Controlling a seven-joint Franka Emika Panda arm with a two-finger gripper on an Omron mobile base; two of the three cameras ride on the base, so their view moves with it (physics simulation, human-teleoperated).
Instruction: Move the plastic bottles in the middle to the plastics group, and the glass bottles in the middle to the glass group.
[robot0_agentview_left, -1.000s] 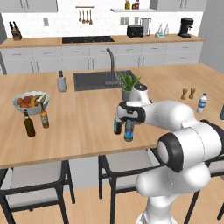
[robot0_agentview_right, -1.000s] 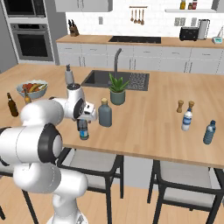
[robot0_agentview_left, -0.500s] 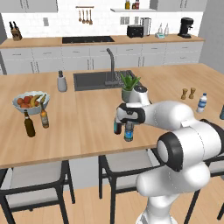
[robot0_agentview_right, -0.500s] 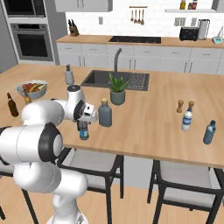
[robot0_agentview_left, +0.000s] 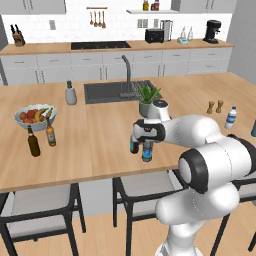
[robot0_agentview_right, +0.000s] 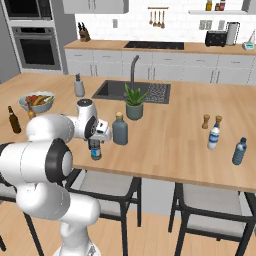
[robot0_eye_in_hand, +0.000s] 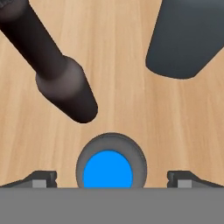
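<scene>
Left base view, left to right. Fruit bowl (robot0_agentview_left: 35, 117) at the left edge of the wooden worktop (robot0_agentview_left: 100, 145); just in front of it stand the dark bottle (robot0_agentview_left: 33, 142) and the smaller amber bottle (robot0_agentview_left: 50, 135), close together, upright. Grey soap dispenser (robot0_agentview_left: 71, 93) beside the sink (robot0_agentview_left: 107, 92).

Centre of frame: pincer (robot0_agentview_left: 146, 145) points down over the small blue water bottle (robot0_agentview_left: 147, 151), which stands upright near the worktop's front edge. Slim beer bottle (robot0_agentview_left: 133, 145) just left of it. Potted plant (robot0_agentview_left: 147, 99) behind.

Hand view: blue cap between both fingertips (robot0_eye_in_hand: 41, 179); jaws spread wide, released, not touching the bottle.

Right: shakers (robot0_agentview_left: 214, 107), then blue-capped water bottle (robot0_agentview_left: 230, 118).

Right base view: grey-blue flask (robot0_agentview_right: 119, 130) just right of the pincer.
</scene>
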